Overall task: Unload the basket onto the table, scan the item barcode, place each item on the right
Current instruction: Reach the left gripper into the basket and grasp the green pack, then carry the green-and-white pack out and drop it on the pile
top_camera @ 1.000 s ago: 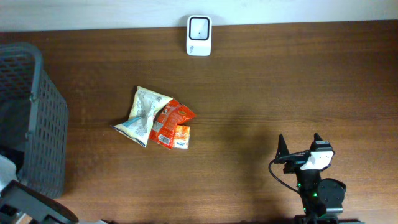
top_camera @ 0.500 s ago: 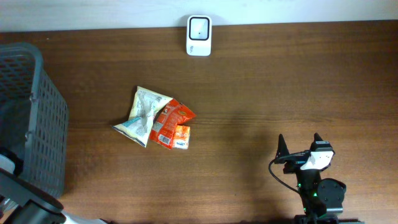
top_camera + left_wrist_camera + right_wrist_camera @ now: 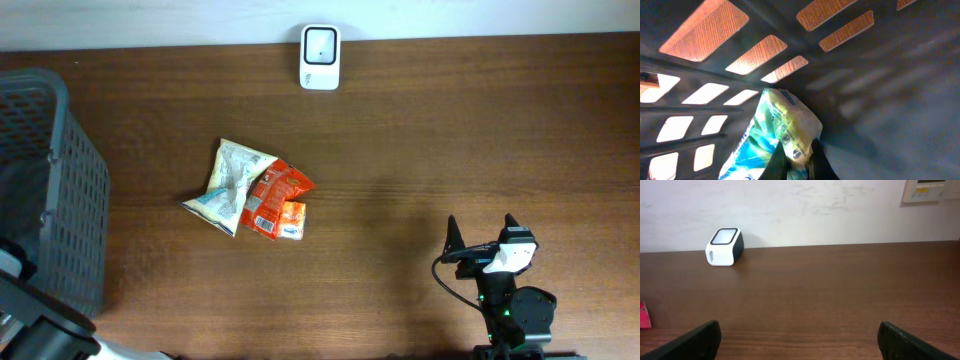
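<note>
Though crumpled, packet (image 3: 784, 127) between left fingers (image 3: 776, 167).

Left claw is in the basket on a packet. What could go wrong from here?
1. The left claw pinches only one end of the snack packet; it may slip on lifting.
2. The basket walls stand close; the packet could snag.
3. No barcode shows, so it may reach the scanner wrong-side.

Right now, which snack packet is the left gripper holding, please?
The green-and-blue packet inside the basket; the white packet and orange packet lie on the table.
</note>
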